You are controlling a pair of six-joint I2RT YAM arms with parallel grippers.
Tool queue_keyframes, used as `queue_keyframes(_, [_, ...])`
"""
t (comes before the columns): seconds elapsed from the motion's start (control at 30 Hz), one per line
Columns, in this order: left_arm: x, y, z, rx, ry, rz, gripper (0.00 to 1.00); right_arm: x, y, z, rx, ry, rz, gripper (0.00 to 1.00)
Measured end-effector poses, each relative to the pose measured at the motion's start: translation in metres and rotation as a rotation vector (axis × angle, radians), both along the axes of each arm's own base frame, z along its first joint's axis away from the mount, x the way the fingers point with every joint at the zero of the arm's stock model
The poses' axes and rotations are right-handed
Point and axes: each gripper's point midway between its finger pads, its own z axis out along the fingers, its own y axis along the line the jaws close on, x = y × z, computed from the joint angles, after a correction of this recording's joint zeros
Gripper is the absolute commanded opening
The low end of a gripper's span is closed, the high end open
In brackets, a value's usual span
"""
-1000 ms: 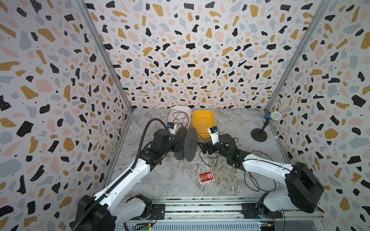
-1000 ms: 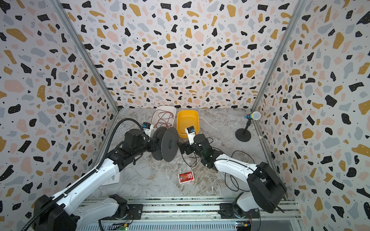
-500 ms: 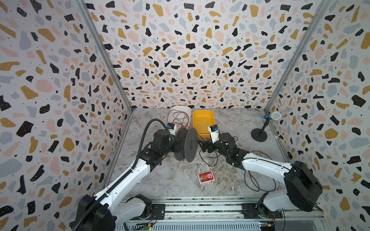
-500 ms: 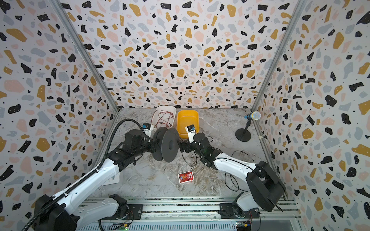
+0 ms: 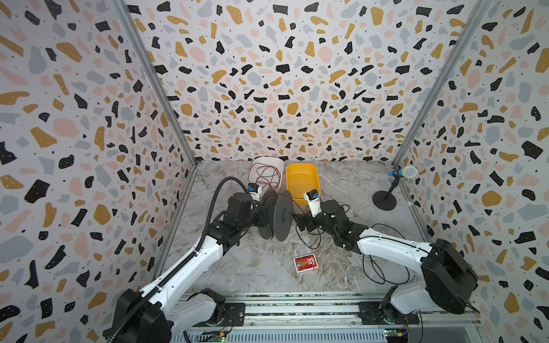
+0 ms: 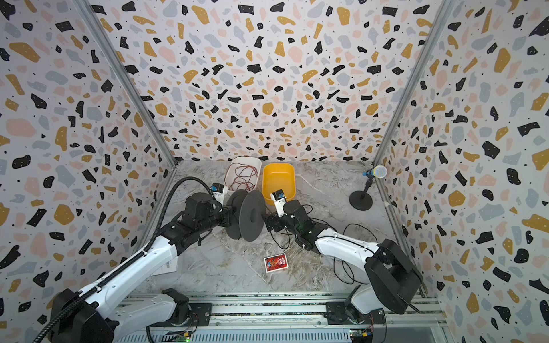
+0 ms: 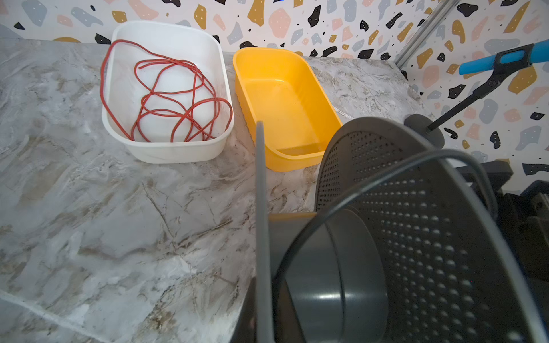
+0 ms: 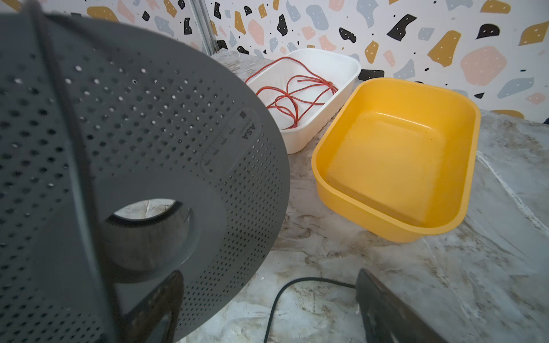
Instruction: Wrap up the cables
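Observation:
A dark grey perforated spool (image 5: 274, 215) (image 6: 248, 215) stands on edge above the table. My left gripper (image 5: 261, 213) (image 7: 264, 311) is shut on the rim of its near flange, and the flange hides the fingertips. The cables, one thin black cord (image 5: 312, 240) (image 6: 344, 267), run from the spool across the table in loose loops by the right arm. One strand arches over the spool's hub (image 7: 386, 175). My right gripper (image 5: 298, 222) (image 6: 270, 222) (image 8: 270, 311) is open beside the spool's far flange (image 8: 148, 148). A bend of the cord (image 8: 297, 280) lies below its fingers, ungripped.
A white tub (image 5: 274, 161) holding a reddish wire (image 5: 266, 178) and an empty yellow tub (image 5: 301, 181) stand just behind the spool. A red card pack (image 5: 305, 262) lies in front. A microphone on a black stand (image 5: 384, 202) is at the right wall.
My right gripper has edged slightly toward the spool. The left arm and the spool have stayed put.

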Motion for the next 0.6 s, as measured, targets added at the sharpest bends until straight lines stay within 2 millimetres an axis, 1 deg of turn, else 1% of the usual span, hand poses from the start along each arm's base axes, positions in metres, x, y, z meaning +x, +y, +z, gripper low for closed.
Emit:
queue_keyframes(0.07, [0.0,0.001,-0.001,-0.002,0.005,0.006,0.0,-0.001,-0.001,0.003,-0.008,-0.014,0.006,0.89])
queue_keyframes(0.27, [-0.002,0.005,-0.007,0.006,0.036,0.031,0.0,-0.003,-0.004,0.023,0.001,-0.07,0.018,0.87])
queue_keyframes(0.43, [-0.005,0.011,-0.011,0.03,0.066,0.051,0.0,-0.011,-0.013,0.034,-0.002,-0.115,0.02,0.81])
queue_keyframes(0.6, [-0.005,0.012,-0.001,0.031,0.067,0.054,0.0,-0.017,-0.023,0.04,-0.016,-0.151,0.022,0.79])
